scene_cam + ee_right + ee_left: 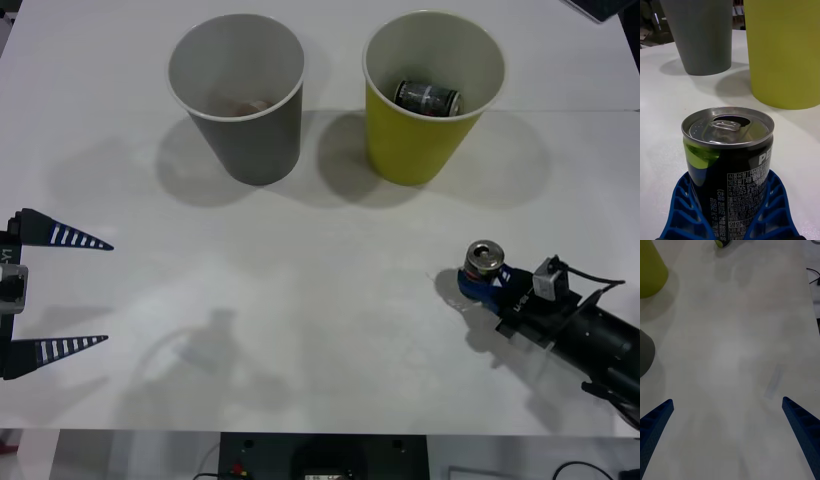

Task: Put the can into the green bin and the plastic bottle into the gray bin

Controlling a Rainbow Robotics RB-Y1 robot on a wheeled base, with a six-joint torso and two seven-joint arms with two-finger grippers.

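1. The can (485, 259) stands upright on the white table (320, 230) at about 4 o'clock from the table's middle. Its silver top and pull tab face up.
2. The right gripper (475, 283) comes in low from 4 o'clock. Its blue ribbed fingers (679, 213) pinch the lower part of the can from both sides.
3. The green bin (430, 140) stands upright at about 1 o'clock, well apart from the can, with bare table between them.
4. A second can (427, 97) lies on its side inside the green bin, dark with silver ends. The bin's wall cuts off its lower part.
5. The gray bin (250, 140) stands upright at about 11 o'clock, near the green bin but not touching it. Something brownish lies at its bottom, and what it is cannot be made out.
6. The left gripper (105, 292) hangs at the table's 9 o'clock edge with its two fingers spread wide and nothing between them. Bare table lies ahead of it.
7. In the right wrist view the fingers hide the can's base, so its contact with the table cannot be seen. The print on its dark side can be read in part.
8. A faint grayish patch (210, 340) shows on the table at about 7 o'clock, and what it is cannot be told.
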